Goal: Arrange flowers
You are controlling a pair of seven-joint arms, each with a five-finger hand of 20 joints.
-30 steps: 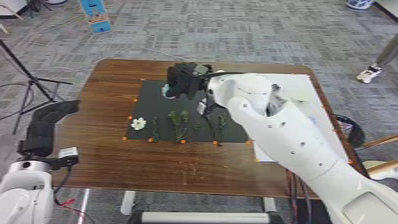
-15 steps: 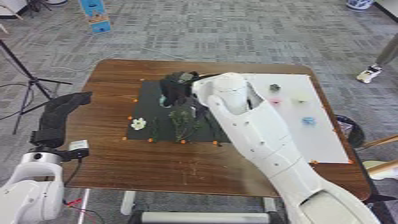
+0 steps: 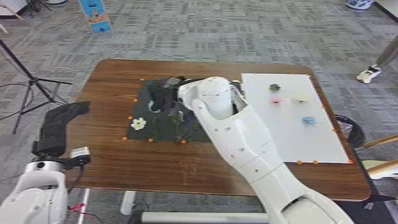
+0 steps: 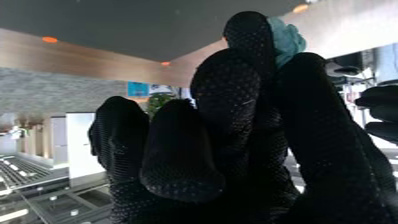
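The pale teal flower [image 3: 153,106] [image 4: 289,38] is pinched at the fingertips of the right hand [image 3: 163,94] [image 4: 233,90]. With twelve o'clock as the table's far edge, it lies at about seven o'clock from the glove's middle, over the ten o'clock part of the dark mat [image 3: 139,134]. Whether it touches the mat or hangs just above cannot be told.

The step in hand looks to be the placing of this bloom in the arrangement. The next move probably calls for settling it at the chosen spot, easing the fingers apart without dragging the petals, then lifting the hand clear. The bloom looks light and soft, so it could cling to the glove or shift on release.

On the mat, the white flower [image 3: 139,123] lies near the held one, at about seven o'clock from it, and green stems [image 3: 186,129] lie around four o'clock, partly hidden by the right arm [image 3: 240,150]. Farther out, at three o'clock from the mat, the white board [image 3: 280,145] bears a dark flower [image 3: 274,87], a pink one, a yellow one and a blue one [image 3: 308,120]. The left hand [image 3: 60,120], fingers extended and empty, waits beyond the mat at nine o'clock.
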